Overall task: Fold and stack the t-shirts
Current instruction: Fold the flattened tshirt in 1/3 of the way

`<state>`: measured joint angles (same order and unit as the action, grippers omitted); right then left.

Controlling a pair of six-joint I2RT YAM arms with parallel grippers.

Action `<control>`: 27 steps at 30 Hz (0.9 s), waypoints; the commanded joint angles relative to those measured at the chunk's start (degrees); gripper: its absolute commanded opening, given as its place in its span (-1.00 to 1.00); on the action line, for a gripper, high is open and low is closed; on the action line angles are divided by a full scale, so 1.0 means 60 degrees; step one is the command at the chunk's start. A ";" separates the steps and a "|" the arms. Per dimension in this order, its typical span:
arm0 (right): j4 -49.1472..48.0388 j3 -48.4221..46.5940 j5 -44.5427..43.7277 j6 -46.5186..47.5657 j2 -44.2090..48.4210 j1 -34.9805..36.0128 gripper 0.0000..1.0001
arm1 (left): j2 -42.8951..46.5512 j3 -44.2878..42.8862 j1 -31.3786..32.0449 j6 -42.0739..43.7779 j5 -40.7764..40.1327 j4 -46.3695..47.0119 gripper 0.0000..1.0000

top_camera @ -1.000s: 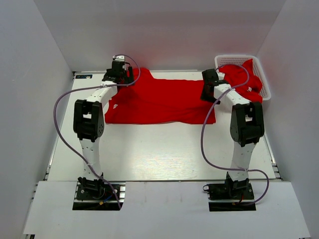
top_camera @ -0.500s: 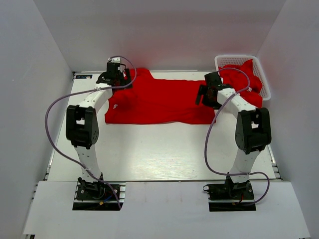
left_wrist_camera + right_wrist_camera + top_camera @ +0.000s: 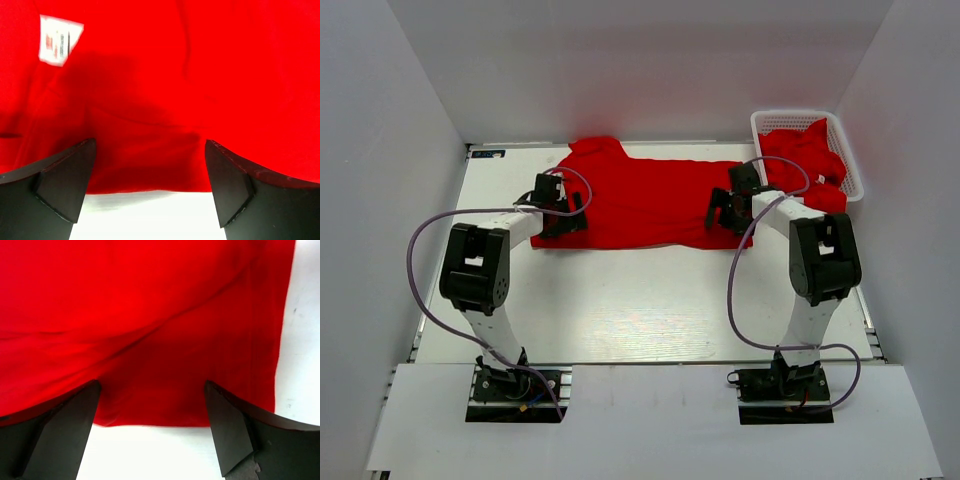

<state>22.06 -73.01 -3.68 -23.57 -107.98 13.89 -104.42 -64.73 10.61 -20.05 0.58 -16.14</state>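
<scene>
The left arm (image 3: 510,225) and right arm (image 3: 785,210) have drawn back from the far edge of the spread t-shirt (image 3: 650,200) to its near edge on the desk (image 3: 640,300), jaws released astride the cloth, likely to grip for a fold
</scene>
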 commanded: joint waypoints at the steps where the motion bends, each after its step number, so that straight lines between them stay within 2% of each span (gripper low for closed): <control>1: -0.0323 0.0332 0.0000 -0.0099 -0.0284 -0.0132 0.80 | 0.0001 0.0227 0.0019 -0.0378 0.0182 0.0186 1.00; 8: -0.0514 0.2612 -0.0310 -0.0655 0.0755 -0.0366 0.80 | -0.0101 0.1601 -0.0157 -0.0963 -0.0712 -0.0400 1.00; 13: -0.0557 0.3715 0.0816 -0.0817 0.1590 -0.0630 0.80 | 0.0556 0.2539 -0.0260 -0.1826 -0.1266 -0.1833 1.00; 17: -0.0602 0.4856 0.1683 -0.0803 0.2190 -0.0704 0.80 | 0.1668 0.3857 -0.0348 -0.3129 -0.1167 -0.3109 1.00; 21: 0.0012 0.5356 0.2079 -0.0335 0.3040 -0.0689 0.80 | 0.3454 0.5366 -0.0348 -0.3963 -0.0595 -0.3798 1.00; 22: 0.0144 0.5604 0.2151 -0.0290 0.3462 -0.0646 0.80 | 0.4285 0.5803 -0.0348 -0.4199 -0.0406 -0.4046 1.00; 26: 0.0672 0.6352 0.2605 -0.0406 0.4446 -0.0630 0.80 | 0.6599 0.6159 -0.0143 -0.4597 0.0400 -0.4414 1.00; 27: 0.0789 0.6440 0.2591 -0.0451 0.4738 -0.0601 0.80 | 0.7014 0.6159 -0.0143 -0.4713 0.0256 -0.4719 1.00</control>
<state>13.43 -38.96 10.02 -26.39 -81.06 10.00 -66.92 -31.16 9.34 -43.92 -1.17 -29.82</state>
